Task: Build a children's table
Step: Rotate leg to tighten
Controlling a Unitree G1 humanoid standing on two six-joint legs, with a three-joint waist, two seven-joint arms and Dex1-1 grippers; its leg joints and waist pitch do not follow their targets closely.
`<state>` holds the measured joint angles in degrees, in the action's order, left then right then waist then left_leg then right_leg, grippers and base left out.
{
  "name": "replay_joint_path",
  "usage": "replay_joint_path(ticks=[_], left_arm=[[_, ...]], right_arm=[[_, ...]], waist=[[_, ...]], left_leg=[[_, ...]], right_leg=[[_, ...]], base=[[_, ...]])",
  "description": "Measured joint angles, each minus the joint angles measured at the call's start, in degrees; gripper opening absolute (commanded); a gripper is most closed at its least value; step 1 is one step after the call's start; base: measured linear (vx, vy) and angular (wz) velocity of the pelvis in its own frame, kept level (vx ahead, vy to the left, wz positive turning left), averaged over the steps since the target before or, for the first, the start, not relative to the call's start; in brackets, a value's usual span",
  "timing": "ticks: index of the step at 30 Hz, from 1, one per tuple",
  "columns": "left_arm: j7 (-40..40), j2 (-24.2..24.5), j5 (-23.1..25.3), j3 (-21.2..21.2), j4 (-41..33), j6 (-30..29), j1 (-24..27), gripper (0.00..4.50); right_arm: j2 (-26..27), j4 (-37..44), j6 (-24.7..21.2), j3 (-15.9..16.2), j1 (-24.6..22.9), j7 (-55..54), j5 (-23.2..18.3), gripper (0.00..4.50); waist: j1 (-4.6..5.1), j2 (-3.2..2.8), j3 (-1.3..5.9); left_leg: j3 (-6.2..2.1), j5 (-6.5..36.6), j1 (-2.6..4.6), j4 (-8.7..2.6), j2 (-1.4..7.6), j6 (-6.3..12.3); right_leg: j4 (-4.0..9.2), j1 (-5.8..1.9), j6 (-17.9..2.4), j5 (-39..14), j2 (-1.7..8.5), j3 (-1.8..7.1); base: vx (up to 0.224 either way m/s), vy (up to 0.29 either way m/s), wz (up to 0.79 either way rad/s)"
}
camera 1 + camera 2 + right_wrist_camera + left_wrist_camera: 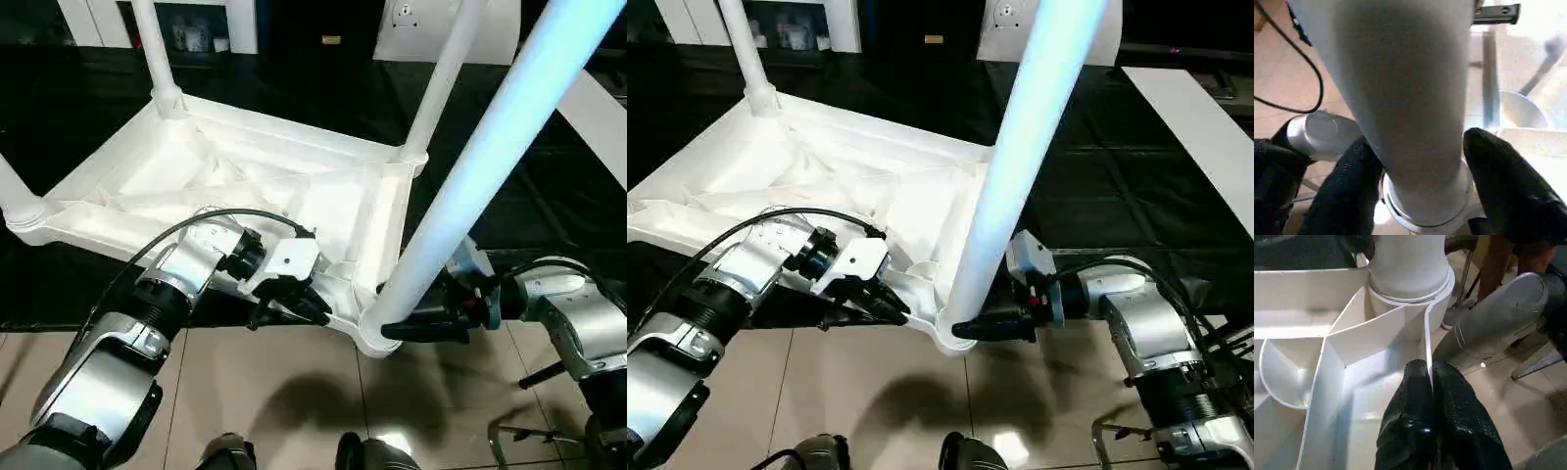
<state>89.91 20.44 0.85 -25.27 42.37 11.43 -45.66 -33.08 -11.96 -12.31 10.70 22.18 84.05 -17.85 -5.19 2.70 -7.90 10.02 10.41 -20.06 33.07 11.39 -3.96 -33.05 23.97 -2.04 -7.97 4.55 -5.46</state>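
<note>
The children's table lies upside down: its white ribbed tabletop (245, 176) rests on the black work table, its near corner overhanging the edge. Legs stand in the far left socket (152, 49), the far right socket (441, 78) and the left corner (15, 196). The near leg (470, 166) rises from the near corner socket (377, 333). My left gripper (1427, 369) is shut on a thin rib of the tabletop beside that socket. My right gripper (1420, 142) grips the near leg's base, one finger on each side just above the socket collar.
The black-covered work table (294, 78) carries the tabletop, and its front edge runs above the tiled floor (294, 392). A white board (1195, 117) lies at the right. White cabinets (235, 20) stand at the back. My feet (225, 452) are below.
</note>
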Motion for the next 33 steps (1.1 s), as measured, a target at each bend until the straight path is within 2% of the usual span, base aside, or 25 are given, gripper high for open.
replay_joint_path(ticks=[6,10,16,19,23,24,26,29,31,32,33], left_arm=[[0.36,0.12,-0.55,-0.29,-0.08,0.04,-0.01,0.00],[0.40,0.10,-0.65,-0.26,-0.08,-0.34,-0.01,0.00],[1.46,-0.59,-2.06,1.69,-1.04,-5.71,0.85,0.00],[-0.85,-0.57,-1.38,2.60,-0.58,-7.20,1.16,0.00],[-9.01,-1.55,0.30,5.05,1.94,-9.33,0.43,0.00],[-13.05,-2.72,1.20,6.08,2.77,-10.70,0.04,0.00],[-17.28,-4.26,1.71,6.68,3.40,-12.45,-0.34,0.00],[-23.62,-6.98,2.60,7.64,4.72,-14.83,-0.98,0.00],[-29.46,-9.36,3.40,8.62,7.00,-16.45,-2.28,0.00],[-31.40,-10.14,3.46,8.81,7.73,-16.70,-2.65,0.00],[-34.29,-11.23,3.52,9.41,8.91,-17.12,-3.29,0.00]], right_arm=[[0.00,-0.06,0.17,0.28,0.12,0.66,-0.02,2.07],[0.00,0.05,-0.86,0.25,0.11,0.65,-0.32,2.02],[0.86,5.20,-6.43,-1.65,-3.37,-3.44,-2.48,2.01],[3.86,8.03,-9.14,-3.67,-6.46,-10.05,-2.34,2.01],[10.09,7.93,-10.66,-7.03,-6.85,-22.88,0.14,2.01],[13.11,7.48,-11.31,-8.67,-6.74,-28.65,1.27,2.00],[16.13,7.08,-12.17,-10.16,-6.17,-35.46,2.65,2.00],[20.03,5.96,-13.92,-11.67,-4.44,-44.87,4.45,1.97],[24.56,3.65,-14.70,-13.57,-1.94,-52.94,6.51,1.97],[25.52,3.00,-14.73,-13.98,-1.26,-55.35,6.93,1.97],[27.34,1.37,-14.57,-14.63,0.38,-59.01,7.85,1.97]], waist=[[-0.04,0.00,0.00],[-0.04,0.00,0.00],[0.11,-0.04,0.02],[0.34,-0.08,0.07],[2.11,-0.07,0.19],[2.69,-0.01,0.22],[3.65,-0.20,0.30],[5.10,-0.77,0.38],[6.10,-1.21,0.11],[6.43,-1.43,-0.01],[6.36,-1.63,-0.35]], left_leg=[[0.00,-0.09,-0.02,-0.08,0.01,0.16],[0.00,-0.09,-0.02,-0.08,0.01,0.16],[0.02,-0.09,-0.02,-0.11,0.02,0.15],[0.01,0.09,0.08,-0.15,0.02,-0.17],[-0.13,0.01,0.16,-0.16,-0.07,-0.46],[-0.24,-0.12,0.17,-0.11,-0.08,-0.67],[-0.42,-0.15,0.14,-0.13,-0.06,-0.70],[-1.19,-0.14,0.11,-0.22,0.15,-0.68],[-1.62,-0.13,0.10,-0.23,0.30,-0.67],[-1.64,-0.12,0.11,-0.27,0.34,-0.65],[-1.45,-0.12,-0.02,-0.38,0.36,-0.65]], right_leg=[[-0.03,0.01,0.03,-0.03,0.00,-0.01],[-0.02,0.01,0.04,-0.03,0.00,-0.01],[-0.03,0.00,0.08,-0.05,0.00,-0.01],[-0.04,-0.23,0.49,-0.30,-0.02,0.00],[0.11,-0.29,0.55,-0.34,-0.02,-0.02],[0.22,-0.33,0.57,-0.35,-0.02,-0.13],[1.03,-0.49,0.58,-0.35,-0.02,-0.50],[3.25,-1.29,0.59,-0.36,0.03,-2.03],[4.51,-2.02,0.59,-0.41,0.29,-3.40],[4.75,-2.25,0.59,-0.44,0.48,-3.83],[3.02,-2.28,0.54,-1.64,0.70,-3.67]], base=[[0.000,0.000,0.00],[0.000,0.000,0.00],[0.000,0.000,0.00],[0.000,0.000,0.00],[-0.014,0.001,0.00],[-0.058,0.014,-0.06],[-0.057,0.026,-0.09],[-0.041,0.064,-0.12],[-0.045,0.057,-0.06],[-0.068,0.045,-0.03],[-0.097,0.009,0.07]])
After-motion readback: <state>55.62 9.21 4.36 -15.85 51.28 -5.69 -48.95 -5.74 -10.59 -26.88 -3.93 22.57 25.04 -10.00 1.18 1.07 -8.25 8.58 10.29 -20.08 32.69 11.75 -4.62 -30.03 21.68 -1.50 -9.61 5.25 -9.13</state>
